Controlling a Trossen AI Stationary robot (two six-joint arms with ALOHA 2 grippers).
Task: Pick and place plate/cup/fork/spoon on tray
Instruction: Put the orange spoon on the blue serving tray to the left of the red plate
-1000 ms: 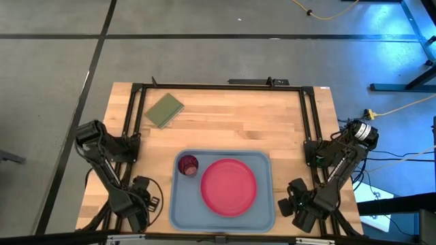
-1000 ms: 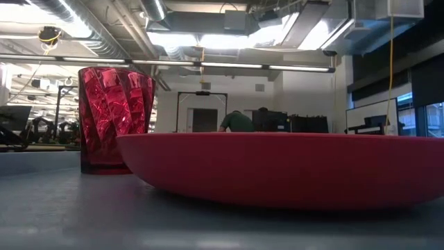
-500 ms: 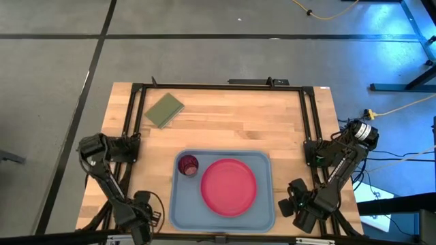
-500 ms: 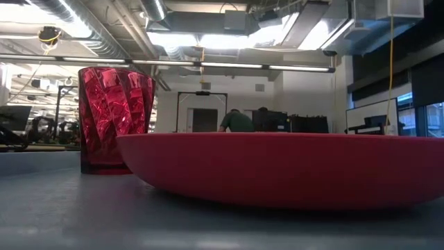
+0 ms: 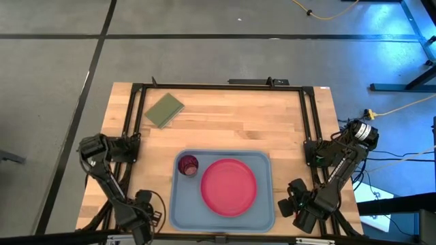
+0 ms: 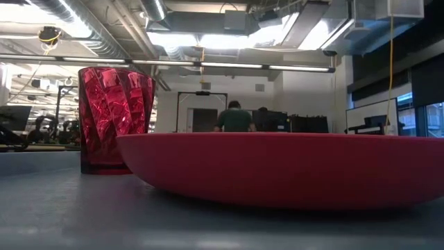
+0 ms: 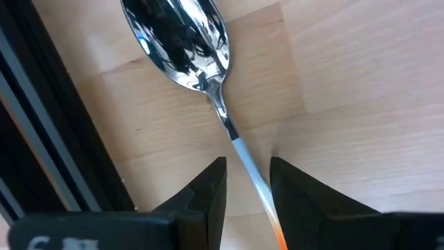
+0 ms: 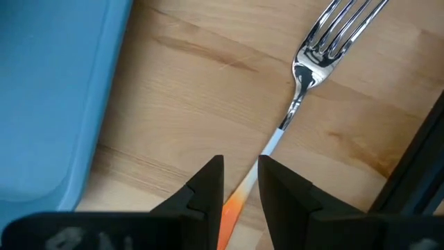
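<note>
Dark jointed arms point(image 5: 102, 170) (seemingly black cables)

**Count of things on and around the table**

One light blue tray point(image 5: 178, 204) sits at the table's 6 o'clock edge. On it is one pink-red plate point(image 5: 229, 187), with one dark red cup point(image 5: 188, 165) at the plate's 9 o'clock. One spoon point(image 7: 182, 35) and one fork point(image 8: 326, 38) lie on the bare wood. One olive-green flat rectangle point(image 5: 164, 109) lies toward 10 o'clock. Two arms flank the tray. Beyond the table there seems to be one person point(image 6: 234, 119), far off and hard to make out.
</note>
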